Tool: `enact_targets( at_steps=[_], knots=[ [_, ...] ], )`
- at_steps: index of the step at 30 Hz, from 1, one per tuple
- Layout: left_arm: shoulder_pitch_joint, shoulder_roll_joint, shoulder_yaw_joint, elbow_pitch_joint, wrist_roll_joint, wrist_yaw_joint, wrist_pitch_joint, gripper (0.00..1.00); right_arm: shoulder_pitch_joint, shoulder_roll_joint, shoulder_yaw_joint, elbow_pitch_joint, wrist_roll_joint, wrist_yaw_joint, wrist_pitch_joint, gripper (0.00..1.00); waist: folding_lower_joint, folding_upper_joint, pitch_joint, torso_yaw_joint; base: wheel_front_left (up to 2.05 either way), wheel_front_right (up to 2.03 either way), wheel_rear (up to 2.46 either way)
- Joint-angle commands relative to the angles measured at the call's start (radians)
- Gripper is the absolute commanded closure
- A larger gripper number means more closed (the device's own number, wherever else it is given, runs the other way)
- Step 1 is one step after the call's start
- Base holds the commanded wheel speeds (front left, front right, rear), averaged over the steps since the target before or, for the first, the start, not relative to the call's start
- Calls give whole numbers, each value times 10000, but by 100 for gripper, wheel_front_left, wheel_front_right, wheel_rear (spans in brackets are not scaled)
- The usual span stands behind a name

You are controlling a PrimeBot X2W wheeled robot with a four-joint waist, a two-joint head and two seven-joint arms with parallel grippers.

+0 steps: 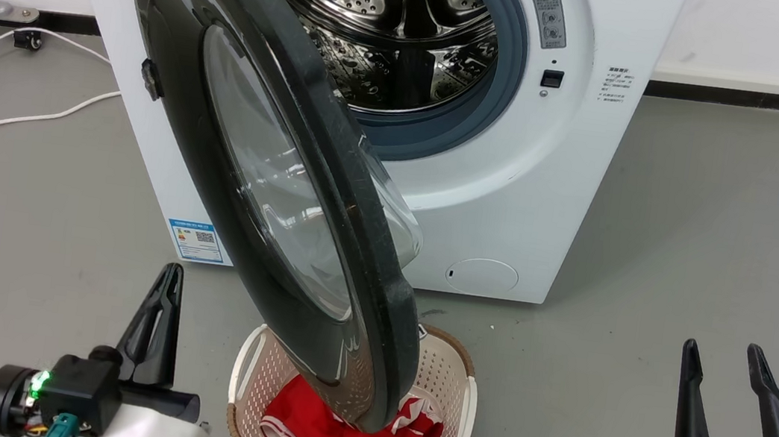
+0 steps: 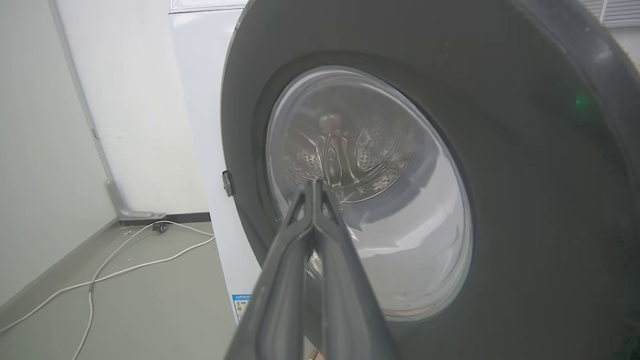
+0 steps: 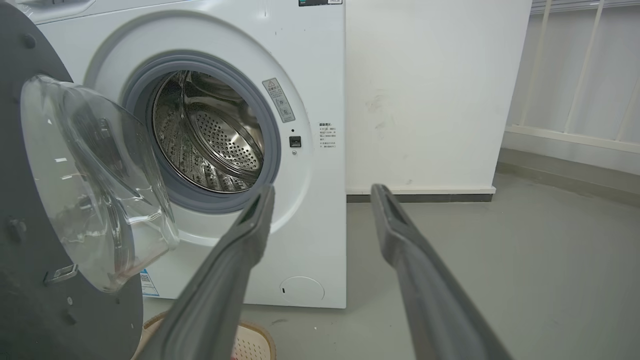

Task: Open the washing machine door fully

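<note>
The white washing machine [image 1: 514,190] stands ahead with its steel drum exposed. Its black-rimmed washing machine door [image 1: 232,153] hangs swung out on the left hinge, roughly edge-on to me, the clear glass bowl bulging on its inner face [image 3: 95,185]. My left gripper [image 1: 167,279] sits low at the left, fingers shut with nothing between them, a short way from the door's outer face [image 2: 500,200]. In the left wrist view the left gripper [image 2: 314,186] points at the door glass. My right gripper [image 1: 721,356] rests open at the lower right, apart from the machine, and the right gripper [image 3: 322,192] holds nothing.
A cream laundry basket [image 1: 464,394] with red cloth [image 1: 331,436] sits on the floor under the door's lower edge. White cables [image 1: 11,116] run across the grey floor at the left. A white wall and black baseboard [image 1: 752,97] stand behind.
</note>
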State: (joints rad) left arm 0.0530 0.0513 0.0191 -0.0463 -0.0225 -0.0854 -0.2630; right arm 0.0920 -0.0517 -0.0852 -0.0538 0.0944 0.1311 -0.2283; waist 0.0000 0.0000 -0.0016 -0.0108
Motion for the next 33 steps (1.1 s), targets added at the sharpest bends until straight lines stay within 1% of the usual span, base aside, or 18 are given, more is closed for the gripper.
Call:
enact_targets(
  at_steps=[1,6,11,15,21,23,26,29,31,33],
  knots=[
    [-178,-9,38,-129,-69,-11,-23,100,-94,30,3,36,71,-7,-20,0,0,0,-3,-6,0,0,0],
    [-510,-7,76,-911,-141,165,-23,100,-121,30,-67,58,147,-7,-45,0,0,0,8,30,0,0,0],
    [-1148,-9,41,-2359,-65,163,-22,100,-142,30,-112,99,214,-7,-16,0,0,0,50,94,0,0,0],
    [-1675,-12,-348,-3569,148,222,-22,100,-140,29,-140,134,228,-7,3,0,0,0,57,121,0,0,0],
    [-2622,-11,-1297,-4976,370,69,-20,100,-184,29,-105,198,280,-7,3,0,0,0,68,73,0,0,0],
    [-2774,-11,-1759,-5148,286,17,-20,100,-185,27,-113,231,296,-7,-4,0,0,0,51,35,0,0,0],
    [-2757,-10,-2792,-4986,34,-147,-19,100,-167,28,-150,270,306,-7,2,0,0,0,37,-11,0,0,0],
    [-2450,3,-4084,-4288,-308,-321,39,100,-130,28,-170,316,336,-7,49,0,0,0,8,-29,0,0,0],
    [-2285,59,-4683,-3778,-590,-375,255,100,-112,28,-161,347,358,-7,76,0,0,0,-5,-44,0,0,0],
    [-2019,102,-5054,-3278,-843,-391,561,100,-102,28,-132,376,370,-7,122,0,0,0,-13,-71,0,0,0]
  ],
)
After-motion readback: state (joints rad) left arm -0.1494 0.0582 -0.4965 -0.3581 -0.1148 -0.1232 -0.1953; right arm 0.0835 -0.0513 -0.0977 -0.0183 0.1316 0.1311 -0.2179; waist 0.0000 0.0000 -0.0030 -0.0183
